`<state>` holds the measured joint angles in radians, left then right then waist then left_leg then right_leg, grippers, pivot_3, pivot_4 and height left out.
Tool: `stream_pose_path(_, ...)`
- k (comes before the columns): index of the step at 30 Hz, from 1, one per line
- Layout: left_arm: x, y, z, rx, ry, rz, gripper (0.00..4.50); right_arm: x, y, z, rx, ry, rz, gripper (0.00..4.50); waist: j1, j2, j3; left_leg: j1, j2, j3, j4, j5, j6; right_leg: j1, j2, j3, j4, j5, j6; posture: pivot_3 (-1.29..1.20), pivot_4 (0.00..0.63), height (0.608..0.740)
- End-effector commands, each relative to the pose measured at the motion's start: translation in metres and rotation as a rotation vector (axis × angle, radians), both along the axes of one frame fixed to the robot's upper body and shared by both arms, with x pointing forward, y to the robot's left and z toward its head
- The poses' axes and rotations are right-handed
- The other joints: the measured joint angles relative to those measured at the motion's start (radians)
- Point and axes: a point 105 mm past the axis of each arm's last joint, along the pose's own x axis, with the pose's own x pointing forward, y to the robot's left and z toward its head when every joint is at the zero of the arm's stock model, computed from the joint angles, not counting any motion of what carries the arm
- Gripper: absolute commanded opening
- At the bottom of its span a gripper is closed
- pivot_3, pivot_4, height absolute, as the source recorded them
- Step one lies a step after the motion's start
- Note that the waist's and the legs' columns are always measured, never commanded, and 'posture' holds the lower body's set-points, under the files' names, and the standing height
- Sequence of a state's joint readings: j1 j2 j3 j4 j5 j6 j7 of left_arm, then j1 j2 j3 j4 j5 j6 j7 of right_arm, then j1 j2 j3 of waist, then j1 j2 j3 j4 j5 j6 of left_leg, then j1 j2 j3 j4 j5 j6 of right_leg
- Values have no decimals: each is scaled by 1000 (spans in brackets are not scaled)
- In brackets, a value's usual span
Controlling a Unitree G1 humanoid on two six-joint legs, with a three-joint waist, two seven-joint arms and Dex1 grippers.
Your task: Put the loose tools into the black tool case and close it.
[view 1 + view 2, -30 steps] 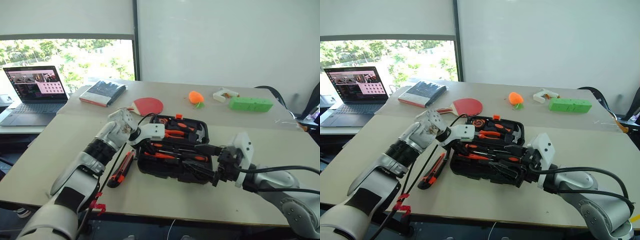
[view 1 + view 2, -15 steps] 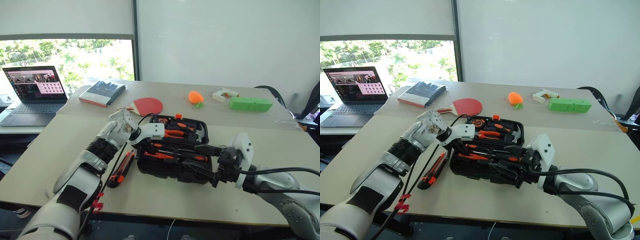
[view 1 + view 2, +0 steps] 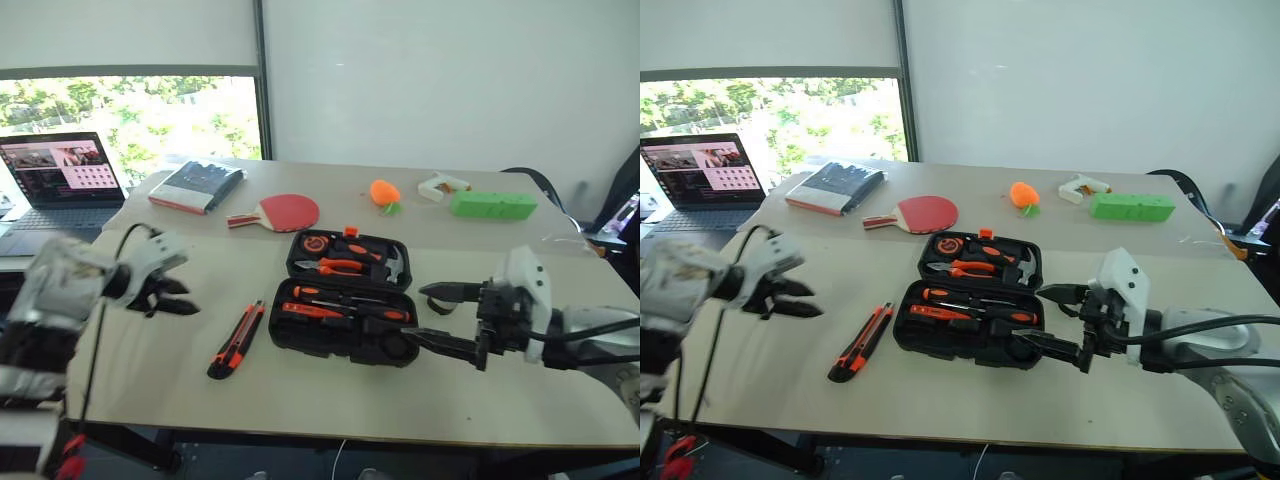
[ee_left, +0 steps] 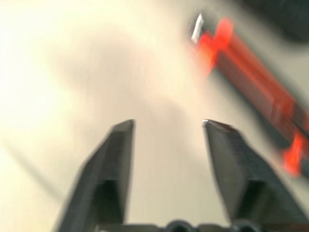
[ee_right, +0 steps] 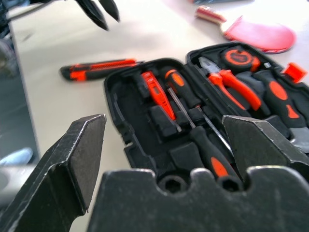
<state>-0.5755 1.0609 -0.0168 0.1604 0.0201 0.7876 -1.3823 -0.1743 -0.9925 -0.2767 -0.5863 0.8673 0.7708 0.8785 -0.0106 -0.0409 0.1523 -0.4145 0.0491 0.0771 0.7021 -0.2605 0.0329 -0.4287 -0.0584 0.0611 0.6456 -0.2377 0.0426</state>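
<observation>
The black tool case (image 3: 347, 297) lies open near the middle of the tabletop (image 3: 300, 385), its two halves spread flat, lid half toward the far edge. The far half holds a small round tape (image 3: 314, 243), pliers (image 3: 335, 266) and a hammer (image 3: 392, 264); the near half holds two screwdrivers (image 5: 193, 108) and a slim orange tester (image 5: 158, 94) lying in the moulded slots. The utility knife (image 3: 237, 338) lies loose on the tabletop just beside the case, on its left, pointing roughly from the near edge toward the far edge.

The left gripper (image 3: 172, 296) hangs over the left part of the tabletop, well apart from the case and near the knife, with its jaws apart and nothing between them. The right gripper (image 3: 445, 315) hovers at the right end of the case, jaws spread wide and empty, pointing toward the case.

Toward the far edge lie a red paddle (image 3: 281, 212), a dark book (image 3: 196, 186), an orange carrot toy (image 3: 382, 192) and a green block (image 3: 493, 205).
</observation>
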Motion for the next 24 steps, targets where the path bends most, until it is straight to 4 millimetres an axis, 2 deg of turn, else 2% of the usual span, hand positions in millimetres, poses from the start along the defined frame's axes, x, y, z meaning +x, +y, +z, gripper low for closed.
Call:
stream_pose_path(1, -14, 16, 22, 19, -74, 68, 4267, -9, -2, 12, -14, -27, 74, 4500, 11, 0, 0, 0, 0, 0, 0, 0, 0, 1, -1, 0, 0, 0, 0, 0, 150, 736)
stream_pose_path(2, -18, 19, 23, 3, -71, 95, 4488, -11, -1, 11, -21, -19, 92, 4500, 16, 0, 0, 1, 0, 1, 0, 0, 0, 1, -1, -1, 0, 0, 0, 0, 150, 736)
stream_pose_path(3, -21, 19, 25, -11, -69, 113, 4488, -13, -1, 11, -26, -11, 108, 4500, 22, 0, 0, 1, 0, 1, 1, 0, -1, 1, -2, -1, 0, 0, 0, 0, 150, 736)
stream_pose_path(5, -22, 6, 30, -52, -59, 102, 4488, -17, 3, 11, -25, 3, 138, 4500, 28, 0, 0, 1, 0, 3, 1, 1, -1, 2, -2, -2, 0, 0, 1, 0, 150, 736)
stream_pose_path(12, -18, -72, 37, -163, 67, -15, 4488, -27, 15, 8, -5, 18, 183, 4500, 25, -1, 0, 1, -2, 7, 2, 1, -1, 3, -1, -2, 0, 0, 0, 0, 150, 736)
stream_pose_path(15, -13, -91, 29, -140, 143, 26, 4488, -29, 21, 6, 2, 9, 187, 4500, 19, -1, 0, 1, -2, 6, 1, 1, -1, 3, 1, -2, 0, 0, 0, 0, 150, 736)
stream_pose_path(18, -2, -102, 16, -64, 164, 53, 4488, -29, 28, 4, 19, -25, 174, 4500, 15, -1, 0, 1, -2, 5, 1, 1, -1, 2, 2, 0, 1, 0, 0, 0, 150, 736)
stream_pose_path(24, 2, -111, -6, 15, 226, 49, 4488, -31, 42, 2, 59, -51, 156, 4500, 8, -1, 0, 2, -2, 2, 0, 1, -1, 1, 2, 1, 2, -1, 0, 0, 150, 736)
